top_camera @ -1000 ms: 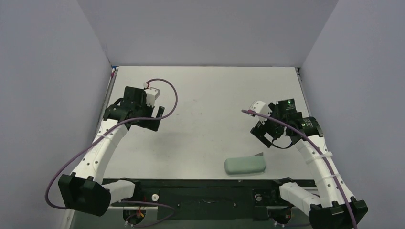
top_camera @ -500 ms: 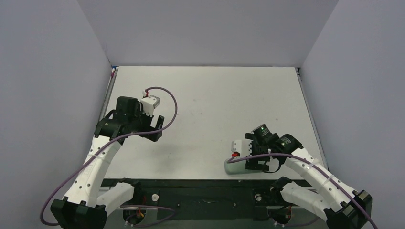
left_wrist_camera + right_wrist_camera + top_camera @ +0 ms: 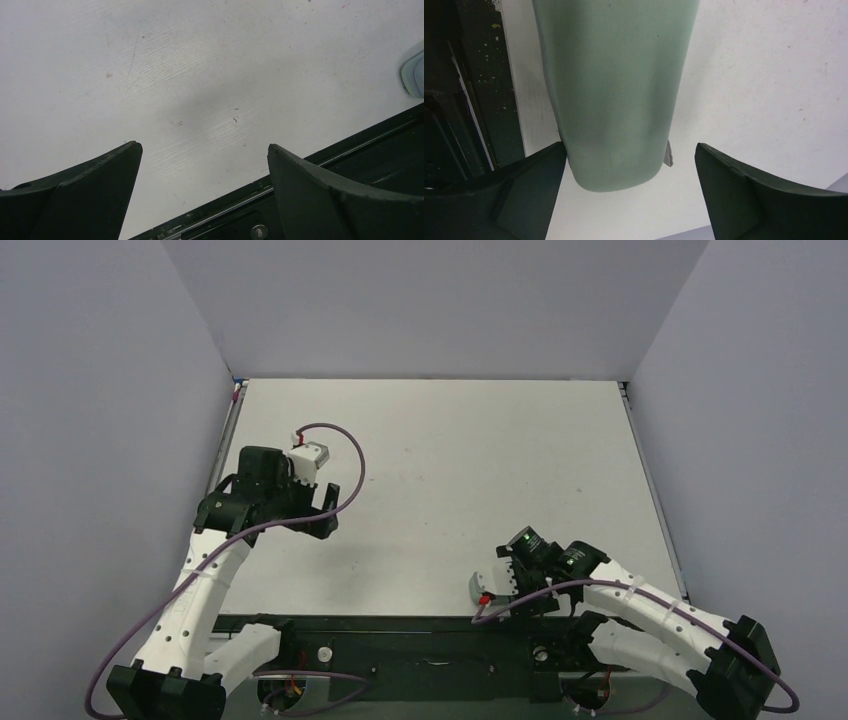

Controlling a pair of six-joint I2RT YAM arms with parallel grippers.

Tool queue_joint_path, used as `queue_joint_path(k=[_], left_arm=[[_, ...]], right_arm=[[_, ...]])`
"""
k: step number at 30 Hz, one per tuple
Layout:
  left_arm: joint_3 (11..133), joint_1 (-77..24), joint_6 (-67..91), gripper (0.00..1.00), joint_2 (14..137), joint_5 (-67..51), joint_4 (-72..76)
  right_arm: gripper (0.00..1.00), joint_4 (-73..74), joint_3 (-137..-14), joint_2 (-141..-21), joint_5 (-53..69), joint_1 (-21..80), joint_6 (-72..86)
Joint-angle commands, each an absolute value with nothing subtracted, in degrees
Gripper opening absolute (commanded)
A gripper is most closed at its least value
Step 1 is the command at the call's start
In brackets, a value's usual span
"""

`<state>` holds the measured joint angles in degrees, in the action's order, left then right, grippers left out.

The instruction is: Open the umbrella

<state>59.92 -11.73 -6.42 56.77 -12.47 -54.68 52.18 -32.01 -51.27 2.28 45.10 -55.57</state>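
No umbrella shows in any view. A pale green oblong case (image 3: 614, 90) lies at the table's near edge, with a small grey tab on its side. My right gripper (image 3: 629, 145) is open and hangs over one end of the case; that end lies between the fingers, close to one finger and well apart from the other. From above, my right gripper (image 3: 525, 590) covers the case, and only its left end (image 3: 474, 587) peeks out. My left gripper (image 3: 325, 512) is open and empty over bare table at the left, as the left wrist view (image 3: 202, 145) also shows.
A black rail (image 3: 430, 640) runs along the table's near edge and borders the case in the right wrist view (image 3: 469, 100). Grey walls close in the table on three sides. A purple cable (image 3: 345, 440) loops above my left wrist.
My right gripper has swung from the middle right down to the near edge and now sits over the green case. My left gripper has drawn back a little toward the near left.
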Motion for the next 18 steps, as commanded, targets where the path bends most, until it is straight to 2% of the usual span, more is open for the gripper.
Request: queue_joint_path(k=[1, 3, 9, 14, 18], left_arm=[[60.77, -10.88, -5.03, 0.97, 56.37, -12.74, -52.74], [60.13, -10.74, -4.71, 0.97, 56.67, -12.18, -51.69], [58.88, -7.81, -1.32, 0.97, 57.92, -13.49, -48.82], [57.23, -2.78, 4.99, 0.97, 61.18, -14.91, -45.62], [56.55, -0.36, 8.58, 0.97, 64.2, -14.12, -41.29]], right_arm=[[0.95, 45.85, -31.89, -56.47, 2.16, 45.6, -55.71], [0.93, 44.5, -32.15, -58.04, 2.58, 45.61, -55.38], [0.8, 40.58, -36.13, -66.28, 5.61, 43.48, -52.28], [0.67, 38.11, -47.32, -77.84, 9.69, 39.14, -44.4], [0.63, 36.63, -57.97, -89.04, 12.88, 35.53, -32.46]])
